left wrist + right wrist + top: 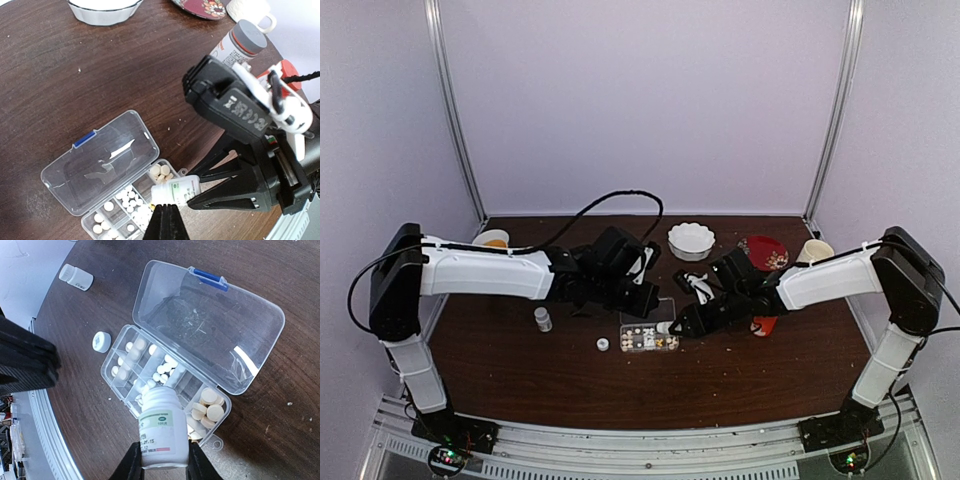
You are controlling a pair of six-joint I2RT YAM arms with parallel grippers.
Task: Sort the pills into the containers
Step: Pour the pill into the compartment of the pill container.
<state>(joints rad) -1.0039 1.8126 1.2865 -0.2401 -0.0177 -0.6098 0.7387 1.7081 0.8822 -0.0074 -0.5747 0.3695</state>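
The clear pill organizer box lies open on the dark table, its lid flipped flat. Its compartments hold small white pills and larger pale tablets. My right gripper is shut on a small white bottle, tilted mouth-down over the middle compartments. The left wrist view shows that bottle over the pills. My left gripper is shut and empty, hovering just beside the bottle above the box.
A loose white cap and a second small white bottle lie left of the box. At the back stand a white scalloped bowl, a red patterned dish, a cup and a grey-capped bottle.
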